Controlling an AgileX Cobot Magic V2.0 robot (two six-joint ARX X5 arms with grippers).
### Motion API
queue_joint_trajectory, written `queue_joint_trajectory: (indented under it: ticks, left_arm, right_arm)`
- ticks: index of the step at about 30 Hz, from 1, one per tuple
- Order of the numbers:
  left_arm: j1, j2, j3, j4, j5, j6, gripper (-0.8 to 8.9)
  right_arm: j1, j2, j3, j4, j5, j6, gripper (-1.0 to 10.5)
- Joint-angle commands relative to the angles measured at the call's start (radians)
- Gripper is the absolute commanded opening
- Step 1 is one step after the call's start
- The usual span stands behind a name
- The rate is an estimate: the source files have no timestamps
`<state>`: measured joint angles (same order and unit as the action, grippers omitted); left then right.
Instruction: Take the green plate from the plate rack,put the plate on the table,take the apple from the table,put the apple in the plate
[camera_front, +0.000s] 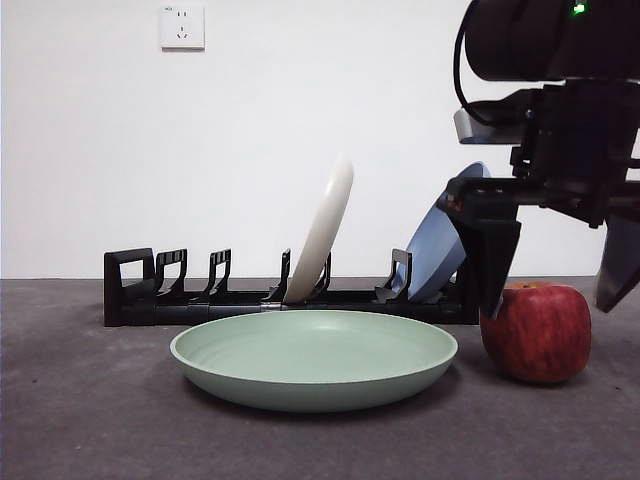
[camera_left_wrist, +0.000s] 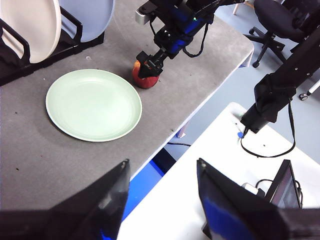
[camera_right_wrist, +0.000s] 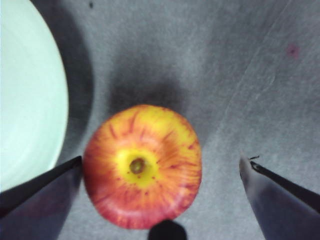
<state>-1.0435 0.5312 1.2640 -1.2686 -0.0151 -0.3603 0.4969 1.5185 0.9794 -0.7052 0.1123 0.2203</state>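
My right gripper (camera_right_wrist: 160, 200) hangs spread wide around the red apple (camera_right_wrist: 142, 165) at lower centre of frame beside the green plate (camera_right_wrist: 25, 90); it looks firm, smooth, fairly heavy, so I'd pinch its widest girth.

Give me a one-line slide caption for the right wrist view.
Right gripper open over the apple on the table, jaws either side, green plate alongside.
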Motion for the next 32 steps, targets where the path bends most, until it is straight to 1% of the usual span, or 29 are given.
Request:
queue_joint_trajectory:
  ticks: [1, 4, 6, 11, 15, 17, 20, 22, 24, 26, 27, 28, 32]
  left_arm:
    - [0.002, -0.005, -0.004, 0.002, 0.000, -0.007, 2.24]
    - [0.002, -0.005, -0.004, 0.004, -0.003, -0.006, 2.24]
    - [0.002, -0.005, -0.004, 0.006, -0.003, -0.007, 2.24]
    - [0.002, -0.005, -0.004, 0.006, -0.008, -0.006, 2.24]
    - [0.002, -0.005, -0.004, 0.013, -0.012, -0.006, 2.24]
    - [0.002, -0.005, -0.004, 0.023, -0.011, -0.006, 2.24]
    - [0.002, -0.005, -0.004, 0.032, -0.011, -0.006, 2.24]
    - [0.002, -0.005, -0.004, 0.032, -0.011, -0.006, 2.24]
    - [0.002, -0.005, -0.004, 0.032, -0.011, -0.006, 2.24]
    - [0.002, -0.005, -0.004, 0.034, -0.011, -0.006, 2.24]
    - [0.002, -0.005, -0.004, 0.035, -0.011, -0.006, 2.24]
    - [0.002, -0.005, -0.004, 0.035, -0.011, -0.006, 2.24]
    - [0.002, -0.005, -0.004, 0.036, -0.012, -0.006, 2.24]
  right_arm:
    - [-0.001, 0.011, -0.012, -0.002, -0.002, -0.018, 3.5]
    - [-0.001, 0.011, -0.012, 0.001, -0.001, -0.042, 1.2]
    - [-0.001, 0.011, -0.012, 0.002, -0.001, -0.044, -0.2]
    - [-0.001, 0.010, 0.009, -0.018, -0.001, -0.044, -0.1]
    - [0.000, 0.008, 0.095, -0.114, -0.007, -0.046, -0.1]
    - [0.000, 0.008, 0.158, -0.169, -0.030, -0.050, -0.1]
    - [0.002, 0.008, 0.254, -0.223, -0.123, -0.060, -0.1]
    - [0.008, 0.008, 0.309, -0.231, -0.235, -0.067, -0.1]
    - [0.018, 0.008, 0.343, -0.203, -0.343, -0.067, -0.1]
    - [0.032, 0.008, 0.357, -0.159, -0.405, -0.064, -0.1]
    - [0.045, 0.008, 0.358, -0.127, -0.423, -0.058, -0.1]
    - [0.056, 0.008, 0.358, -0.106, -0.423, -0.050, -0.1]
    - [0.113, 0.018, 0.358, -0.058, -0.368, -0.032, -0.1]
